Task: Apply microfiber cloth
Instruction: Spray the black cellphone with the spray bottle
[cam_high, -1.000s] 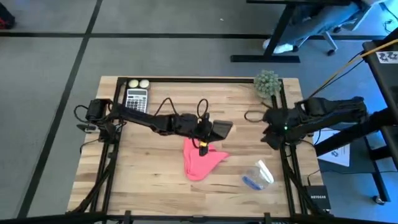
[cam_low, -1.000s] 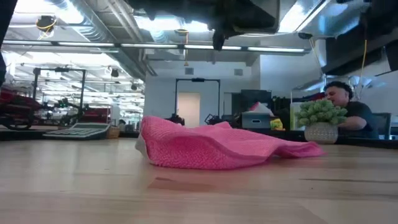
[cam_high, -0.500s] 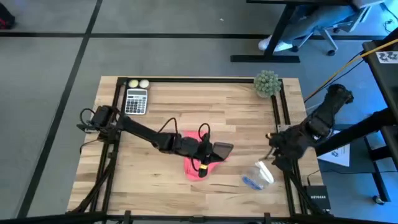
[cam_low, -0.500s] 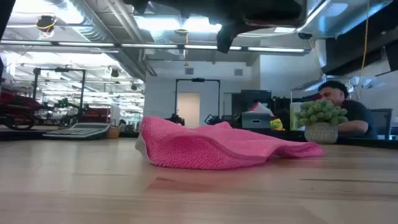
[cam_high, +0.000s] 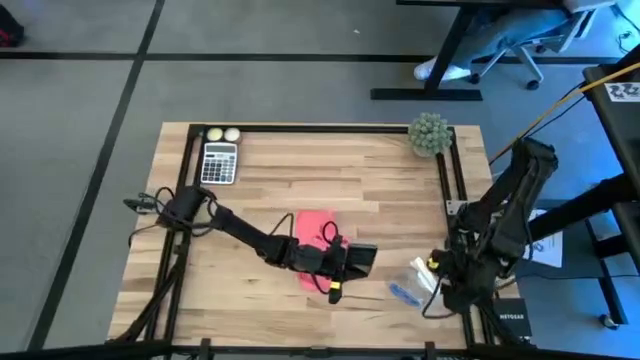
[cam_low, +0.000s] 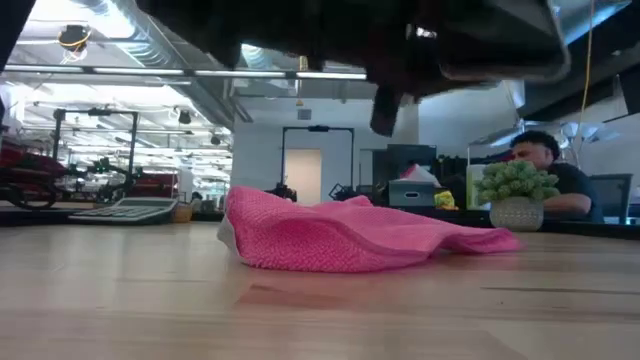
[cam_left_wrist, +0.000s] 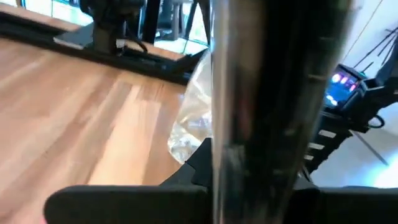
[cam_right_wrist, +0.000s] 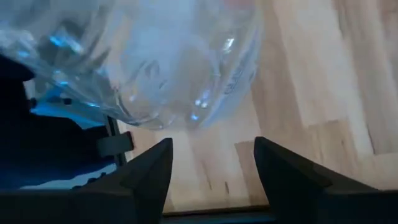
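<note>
High view: microfiber cloth (cam_high: 314, 240) lay crumpled at frame centre, free on the table (cam_high: 260, 170). Left gripper (cam_high: 362, 262) sat just right of it, low; jaw state could not be told. Right gripper (cam_right_wrist: 211, 163), jaws apart, hovered at the plastic bag (cam_high: 416, 281) lower right, likely for pickup.

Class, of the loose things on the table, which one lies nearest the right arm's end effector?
The clear-and-blue plastic bag, lying right beside the right end effector; the microfiber cloth, calculator and plant sit farther off.
</note>
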